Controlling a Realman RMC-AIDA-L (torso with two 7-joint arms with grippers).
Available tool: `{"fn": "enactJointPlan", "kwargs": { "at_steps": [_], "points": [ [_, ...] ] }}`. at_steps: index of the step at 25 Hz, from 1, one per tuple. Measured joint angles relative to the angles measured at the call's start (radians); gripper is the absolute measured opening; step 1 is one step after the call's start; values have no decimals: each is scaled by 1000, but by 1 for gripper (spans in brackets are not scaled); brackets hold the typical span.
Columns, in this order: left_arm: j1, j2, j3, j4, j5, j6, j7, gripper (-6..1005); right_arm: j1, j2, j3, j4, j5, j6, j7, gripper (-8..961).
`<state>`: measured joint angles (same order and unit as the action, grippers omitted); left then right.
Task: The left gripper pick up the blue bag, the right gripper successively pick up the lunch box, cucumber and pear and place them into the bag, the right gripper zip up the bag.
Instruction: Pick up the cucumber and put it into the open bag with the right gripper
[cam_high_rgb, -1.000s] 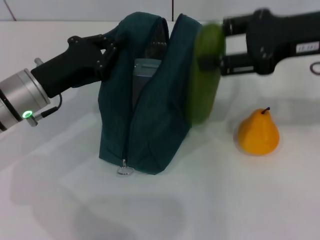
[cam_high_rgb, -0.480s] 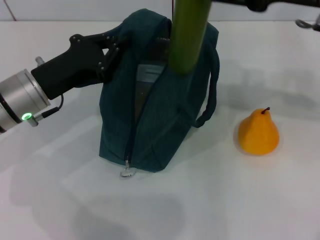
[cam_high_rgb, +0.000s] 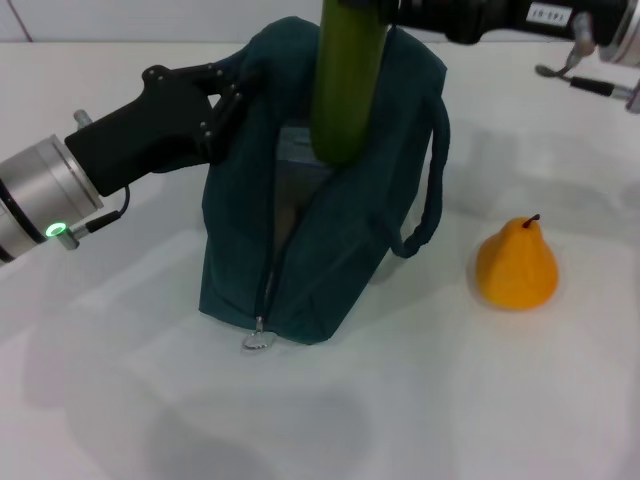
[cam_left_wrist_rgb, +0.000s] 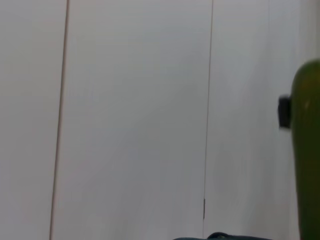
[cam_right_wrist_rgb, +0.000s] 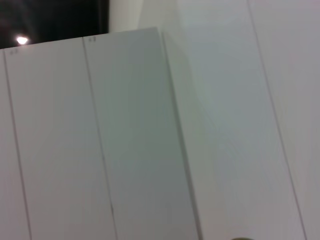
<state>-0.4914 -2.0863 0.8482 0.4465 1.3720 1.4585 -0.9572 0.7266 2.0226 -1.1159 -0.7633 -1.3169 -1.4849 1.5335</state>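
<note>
The blue bag stands open on the white table, its zip undone down the front. My left gripper is shut on the bag's top left edge and holds it up. The grey lunch box shows inside the opening. My right gripper comes in at the top and is shut on the upper end of the green cucumber, which hangs upright over the bag's opening with its lower end at the lunch box. The cucumber also shows in the left wrist view. The orange pear stands on the table to the right of the bag.
The zip's ring pull lies on the table at the bag's front foot. A carry strap hangs down the bag's right side. The right wrist view shows only wall panels.
My right gripper has carried the cucumber from the bag's right side up and leftward, over the opening. The bag's strap has dropped down its right side. The left gripper still holds the bag.
</note>
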Motion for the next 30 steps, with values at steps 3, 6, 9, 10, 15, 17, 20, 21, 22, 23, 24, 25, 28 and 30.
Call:
{"fn": "enactJointPlan", "kwargs": {
  "at_steps": [3,6,9,10,15,17,20,21,22,23,24,25,28,30],
  "points": [
    [-2,-3,-3,-1,0,0,16,43,25,4,-14,114,34,6,-65,605],
    [-1,-3,-4,-5,-1,0,23,44,45,4,-60,180,70,8,-124,613],
    [-1,-3,-4,-8,-1,-1,23,44,39,6,-121,189,78,28,-157,621],
    [0,-3,-2,-9,-1,-2,23,44,37,6,-139,189,81,35,-162,624],
    [4,-3,0,-9,-1,-4,23,44,26,6,-248,192,109,104,-195,637],
    [5,-3,-1,-9,-1,-4,23,43,13,6,-278,192,113,134,-218,643],
    [5,-3,-4,-9,-1,-5,23,43,-4,5,-331,184,120,186,-233,651],
    [6,-2,-4,-9,-1,-5,23,43,-7,5,-348,182,125,195,-233,654],
    [6,-2,-4,-9,-1,-5,23,43,-7,5,-357,181,128,195,-233,656],
    [6,-2,-4,-9,-1,-5,24,43,-7,5,-368,181,131,193,-233,659],
    [7,-2,-4,-9,-1,-6,24,43,-7,5,-380,179,136,191,-232,662],
    [7,-2,-4,-10,-1,-7,25,44,-8,5,-388,177,139,192,-232,665],
    [7,-2,-2,-12,-1,-8,39,44,-21,5,-410,170,165,218,-240,673],
    [7,-3,-2,-20,-1,-8,58,44,-31,5,-432,169,206,242,-265,678]
  ]
}}
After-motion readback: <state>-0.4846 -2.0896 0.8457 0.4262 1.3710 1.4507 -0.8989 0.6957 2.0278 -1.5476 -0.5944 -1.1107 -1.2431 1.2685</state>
